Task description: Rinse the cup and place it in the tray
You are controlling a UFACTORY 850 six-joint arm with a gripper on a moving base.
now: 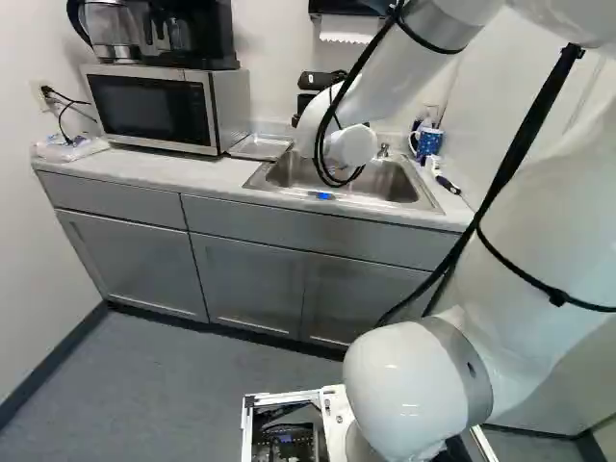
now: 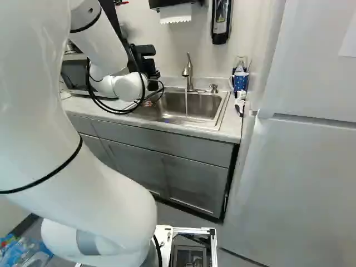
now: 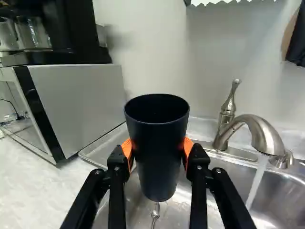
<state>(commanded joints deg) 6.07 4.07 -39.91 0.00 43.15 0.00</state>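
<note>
Wrist view: the black two-fingered gripper (image 2: 149,67) clasps a dark, tapered cup (image 3: 158,148) between its orange pads (image 3: 127,149), mouth upward, above the stainless-steel sink (image 3: 283,195). Water (image 3: 257,181) runs from the brushed-metal faucet (image 3: 259,129), apart from the cup. Beyond sit the shallow silver tray (image 3: 101,149) and silver-and-black microwave (image 3: 78,100).

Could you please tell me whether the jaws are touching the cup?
Touching: the wrist view shows the cup between the jaws, an orange pad pressed against it from either side.
</note>
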